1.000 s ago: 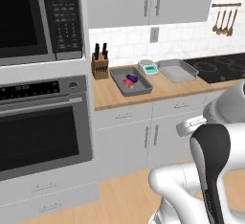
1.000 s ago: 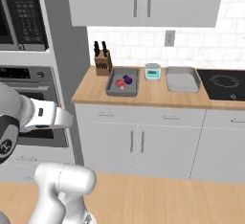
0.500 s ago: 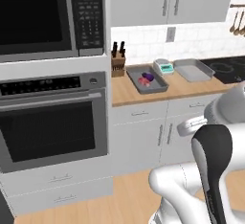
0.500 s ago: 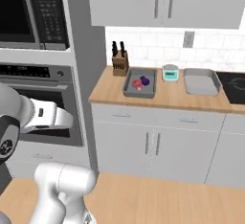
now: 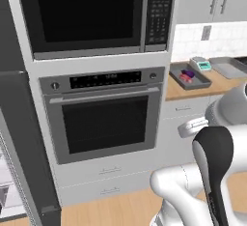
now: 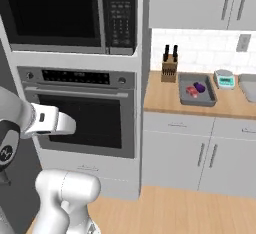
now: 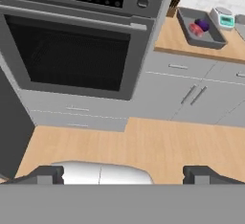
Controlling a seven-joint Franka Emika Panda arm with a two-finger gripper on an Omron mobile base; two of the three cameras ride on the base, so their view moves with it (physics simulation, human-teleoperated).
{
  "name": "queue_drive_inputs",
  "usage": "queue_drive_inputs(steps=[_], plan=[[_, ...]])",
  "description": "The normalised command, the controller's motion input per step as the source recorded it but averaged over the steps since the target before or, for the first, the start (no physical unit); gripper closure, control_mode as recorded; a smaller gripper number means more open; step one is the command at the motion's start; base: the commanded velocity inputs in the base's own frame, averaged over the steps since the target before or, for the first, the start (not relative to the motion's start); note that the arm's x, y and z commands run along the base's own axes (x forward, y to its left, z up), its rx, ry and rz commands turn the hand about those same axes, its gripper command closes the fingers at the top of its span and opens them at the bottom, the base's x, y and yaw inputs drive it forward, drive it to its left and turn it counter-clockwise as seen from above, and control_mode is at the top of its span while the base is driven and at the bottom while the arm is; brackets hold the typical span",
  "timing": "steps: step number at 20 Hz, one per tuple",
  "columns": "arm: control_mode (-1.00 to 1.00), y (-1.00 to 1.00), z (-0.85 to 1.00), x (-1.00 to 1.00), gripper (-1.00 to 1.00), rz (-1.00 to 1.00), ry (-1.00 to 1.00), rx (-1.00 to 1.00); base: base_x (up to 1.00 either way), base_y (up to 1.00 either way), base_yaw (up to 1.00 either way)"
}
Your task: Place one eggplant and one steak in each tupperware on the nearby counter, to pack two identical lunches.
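The arm (image 5: 212,172) is built of smooth, glossy white rounded shells joined by dark, near-black joint sections. In the left base view one thick link carries a broad black band that curves over its top, with pale grey domed segments behind it. In the right base view a white cylindrical link (image 6: 47,120) carries a small grey rectangular marking, and a dark round joint cap (image 6: 7,150) bears a faint light emblem.

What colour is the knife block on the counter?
Brown wood with black handles: knife block, right base view.

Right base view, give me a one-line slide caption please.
Grey tray holding a red and a purple item sits on the wooden counter beside the wall oven.
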Motion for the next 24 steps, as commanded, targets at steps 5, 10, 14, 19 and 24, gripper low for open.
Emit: queue_drive_inputs(steps=[5, 10, 14, 19, 24], plan=[[1.0, 0.0, 0.0, 0.0, -1.0, 0.0, 0.0, 0.0, -0.25, 1.0, 0.0], [1.0, 0.0, 0.0, 0.0, -1.0, 0.0, 0.0, 0.0, -0.95, 0.48, 0.0], [1.0, 0.0, 0.0, 0.0, -1.0, 0.0, 0.0, 0.0, -1.0, 0.08, 0.0], [1.0, 0.0, 0.0, 0.0, -1.0, 0.0, 0.0, 0.0, -0.99, 0.36, 0.0], [1.0, 0.0, 0.0, 0.0, -1.0, 0.0, 0.0, 0.0, -0.33, 0.97, 0.0]])
